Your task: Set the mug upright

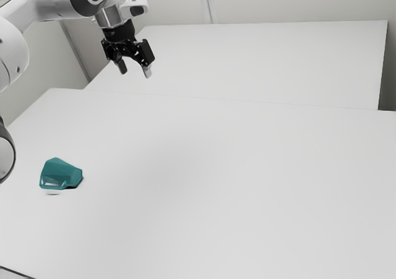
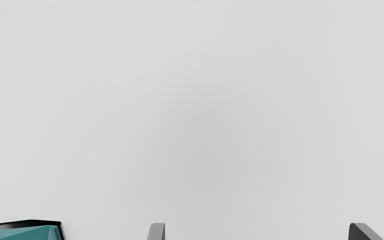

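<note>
Toward the exterior view's left, teal mug [image 1: 60, 172] is lying on its side on the bench [image 1: 216, 186], below the tool [image 1: 135, 72] and well apart from it. Tool is hovering open; mug is sitting outside the finger span.

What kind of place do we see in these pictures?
It looks like a bare simulated test room: a robot arm over a plain white table, pale panelled walls behind, and one teal mug lying on its side.
</note>
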Controlling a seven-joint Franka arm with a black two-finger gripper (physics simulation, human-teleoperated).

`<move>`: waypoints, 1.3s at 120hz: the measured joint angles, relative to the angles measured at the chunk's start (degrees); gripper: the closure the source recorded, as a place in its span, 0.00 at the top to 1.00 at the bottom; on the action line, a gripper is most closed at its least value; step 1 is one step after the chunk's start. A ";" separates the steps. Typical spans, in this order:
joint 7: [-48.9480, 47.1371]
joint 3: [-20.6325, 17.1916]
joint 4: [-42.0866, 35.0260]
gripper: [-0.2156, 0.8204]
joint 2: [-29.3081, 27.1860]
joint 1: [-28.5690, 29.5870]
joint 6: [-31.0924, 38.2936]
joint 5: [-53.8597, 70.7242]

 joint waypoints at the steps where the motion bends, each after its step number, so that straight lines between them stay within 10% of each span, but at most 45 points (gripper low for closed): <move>1: 0.04 0.00 0.00 0.79 0.00 0.00 0.04 0.00; 36: 1.03 0.82 -2.57 0.79 -1.62 0.38 0.70 -0.82; 103: 15.71 22.22 -10.81 0.79 -2.60 13.65 -10.83 -23.40; 156: 32.67 23.01 -10.24 0.79 10.11 27.68 -12.38 -30.36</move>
